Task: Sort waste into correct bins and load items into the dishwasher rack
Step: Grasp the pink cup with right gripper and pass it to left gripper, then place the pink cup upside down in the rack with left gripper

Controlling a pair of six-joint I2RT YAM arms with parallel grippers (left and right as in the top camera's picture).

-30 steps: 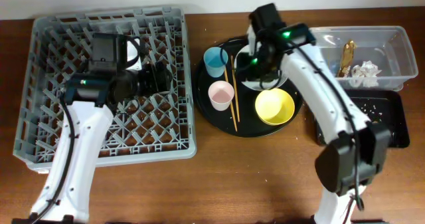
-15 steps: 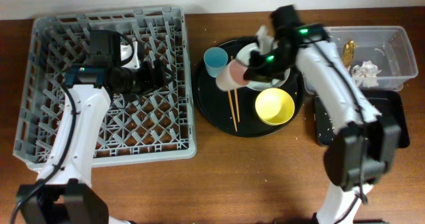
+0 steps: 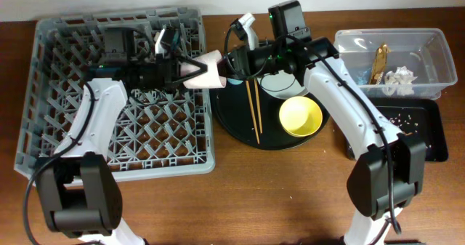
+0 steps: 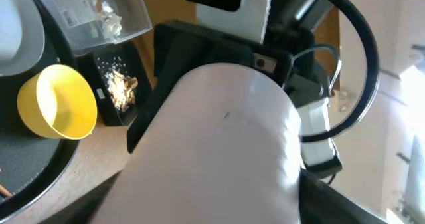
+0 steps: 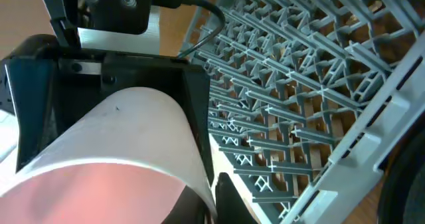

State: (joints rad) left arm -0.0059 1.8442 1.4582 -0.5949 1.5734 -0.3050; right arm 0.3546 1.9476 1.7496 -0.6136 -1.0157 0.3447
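Observation:
The pale pink cup point(image 3: 205, 69) lies on its side in the air over the right edge of the grey dishwasher rack point(image 3: 43, 129), between both grippers. My right gripper point(image 3: 227, 65) is shut on its rim, as the right wrist view point(image 5: 212, 197) shows. My left gripper point(image 3: 193, 69) is open, with its fingers spread on either side of the cup's base. The cup fills the left wrist view point(image 4: 219, 151). The yellow bowl point(image 3: 301, 116), grey plate point(image 3: 280, 83) and two chopsticks point(image 3: 253, 107) are on the round black tray point(image 3: 240, 132). The blue cup point(image 3: 232, 78) is mostly hidden.
The clear tub point(image 3: 429, 63) at the back right holds the brown-gold wrapper point(image 3: 380, 63) and white tissue point(image 3: 399, 78). The shallow black tray point(image 3: 429, 147) in front of it holds crumbs point(image 3: 407, 118). The rack's pegs point(image 5: 319, 104) lie just under the cup.
My right gripper has lifted the pink cup off the round tray and carried it left to the rack's edge. My left gripper has swung right and begun to close around the cup.

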